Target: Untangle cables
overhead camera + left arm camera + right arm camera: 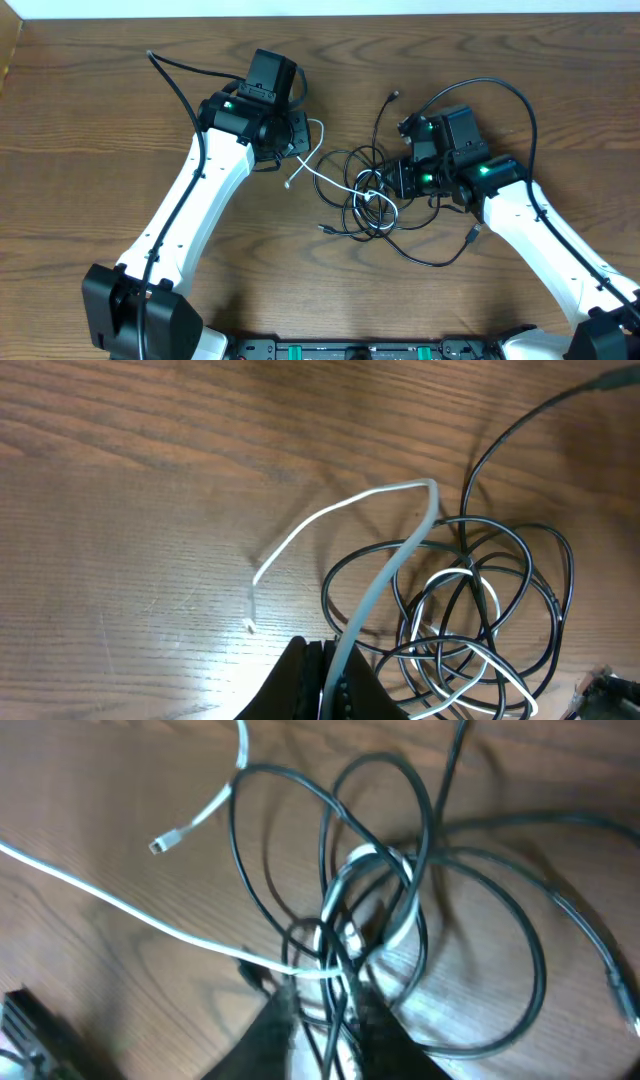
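The left claw (326, 657) was pressed together on a thin white cable (372, 491), which rose from between its fingertips, bent sharply ahead of the claw and curved back toward it. The cable ended in a small white plug (249, 625) lying on the brown wooden table (100, 100) just ahead and to one side of the fingertips. The other stretch of this cable ran away from the left claw into the loose knot of thin black cables (365, 195), which lay on the table between the two claws, much nearer the right one.

The right claw (326, 1012) sat at the edge of that knot. In its wrist view, several black strands and a loop of the white cable passed down between its dark fingers (280, 1035). That picture was too blurred to tell whether the jaws pinched those strands or merely stood around them. Beyond its fingertips the black cables spread in wide overlapping loops, and one strand trailed off behind the claw beside the right arm.
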Controlling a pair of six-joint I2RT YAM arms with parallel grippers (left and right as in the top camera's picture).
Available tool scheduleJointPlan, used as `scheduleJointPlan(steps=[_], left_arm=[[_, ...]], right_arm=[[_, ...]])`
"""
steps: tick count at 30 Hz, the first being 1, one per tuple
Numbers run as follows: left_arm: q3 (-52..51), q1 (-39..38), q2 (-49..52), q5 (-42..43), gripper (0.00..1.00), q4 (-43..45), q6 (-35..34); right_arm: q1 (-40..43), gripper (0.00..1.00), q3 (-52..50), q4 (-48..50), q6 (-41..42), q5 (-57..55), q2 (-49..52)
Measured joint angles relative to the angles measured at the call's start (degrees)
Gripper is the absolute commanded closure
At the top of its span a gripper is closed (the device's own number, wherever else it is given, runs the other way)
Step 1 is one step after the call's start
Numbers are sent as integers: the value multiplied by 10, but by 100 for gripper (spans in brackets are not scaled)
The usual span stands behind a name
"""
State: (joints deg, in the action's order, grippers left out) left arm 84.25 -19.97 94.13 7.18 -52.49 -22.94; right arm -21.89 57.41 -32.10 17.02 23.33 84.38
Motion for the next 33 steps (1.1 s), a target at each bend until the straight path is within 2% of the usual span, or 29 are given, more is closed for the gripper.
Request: scheduleJointPlan(steps=[3, 4, 9, 10, 15, 22, 25, 27, 28, 30, 33], left_arm=[[0, 0, 0, 0, 86, 0, 0], [0, 0, 0, 0, 83, 0, 0], [0, 0, 0, 0, 83, 0, -2], [0, 0, 0, 0, 79, 0, -2], [0, 0, 0, 1, 70, 0, -3], [0, 0, 0, 1, 68, 0, -4], [0, 0, 0, 2, 68, 0, -4], [0, 0, 0, 2, 67, -1, -4], [0, 0, 0, 2, 67, -1, -4], [0, 0, 0, 2, 67, -1, -4], [0, 0, 0, 2, 67, -1, -4]], right_arm=[[0, 69, 0, -31, -24, -2, 0], [0, 70, 0, -38, -31, -2, 0], [0, 78, 0, -72, -73, 0, 7], [0, 80, 0, -74, -82, 2, 12], [-3, 86, 0, -64, -144, 14, 44], [-39, 92, 0, -37, -190, -15, 64], [-46, 92, 0, -36, -194, -41, 70], [-50, 84, 0, -36, -195, -62, 76], [-54, 77, 0, -35, -197, -70, 80], [-65, 76, 0, -31, -201, -90, 83], [-68, 81, 0, -31, -200, -102, 83]])
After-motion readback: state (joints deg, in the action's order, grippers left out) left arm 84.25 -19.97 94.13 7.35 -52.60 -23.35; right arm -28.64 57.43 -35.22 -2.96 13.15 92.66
